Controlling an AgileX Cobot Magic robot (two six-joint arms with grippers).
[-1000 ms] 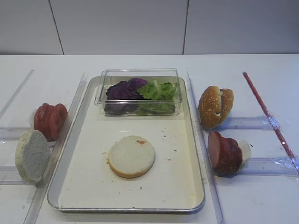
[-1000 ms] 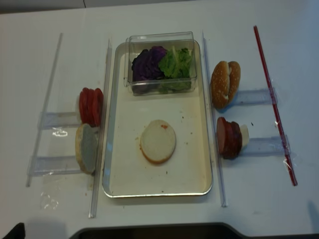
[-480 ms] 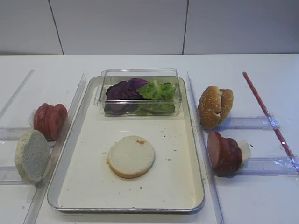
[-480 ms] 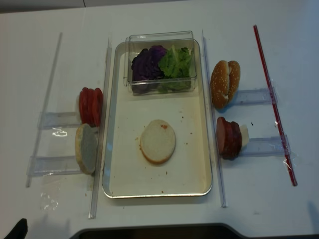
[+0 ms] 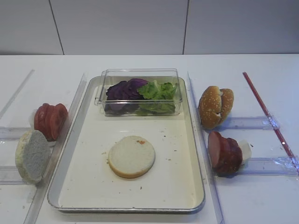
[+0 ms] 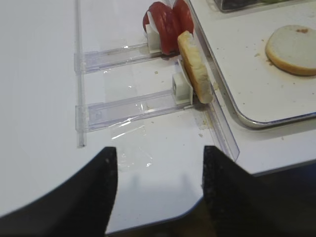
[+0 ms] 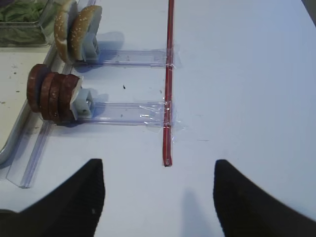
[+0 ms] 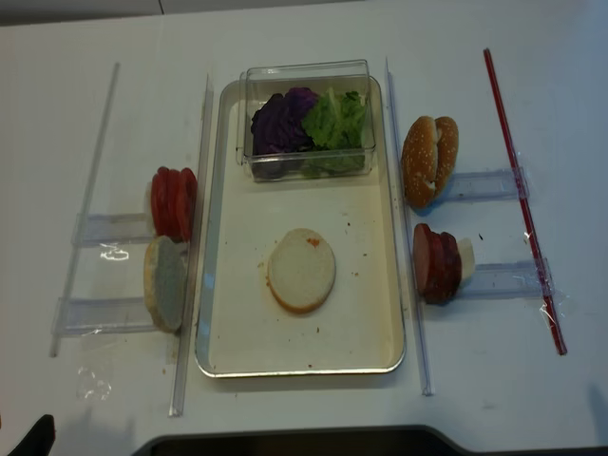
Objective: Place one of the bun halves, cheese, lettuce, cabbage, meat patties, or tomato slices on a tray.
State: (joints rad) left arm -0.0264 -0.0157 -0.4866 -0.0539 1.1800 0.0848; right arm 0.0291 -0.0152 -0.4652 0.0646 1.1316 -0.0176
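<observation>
A flat bun half [image 5: 131, 156] [image 8: 301, 270] [image 6: 293, 49] lies white face up in the middle of the silver tray [image 5: 126, 210] [image 8: 299, 370]. Lettuce [image 5: 159, 91] and purple cabbage [image 5: 122, 89] fill a clear box at the tray's far end. Tomato slices [image 5: 49, 120] [image 6: 168, 19] stand on edge left of the tray. Meat patties [image 5: 224, 153] [image 7: 49, 94] stand on edge to its right. No cheese shows. My left gripper [image 6: 159, 148] hangs open and empty over the table's near left edge. My right gripper [image 7: 158, 162] is open and empty over the bare table right of the patties.
A greyish bun half [image 5: 32, 155] [image 6: 195, 66] leans in a clear rail holder beside the tomatoes. Sesame bun tops [image 5: 215, 106] [image 7: 76, 29] stand behind the patties. A red strip [image 5: 268, 114] [image 7: 169, 84] is taped along the right. Clear plastic rails [image 8: 204, 237] flank the tray.
</observation>
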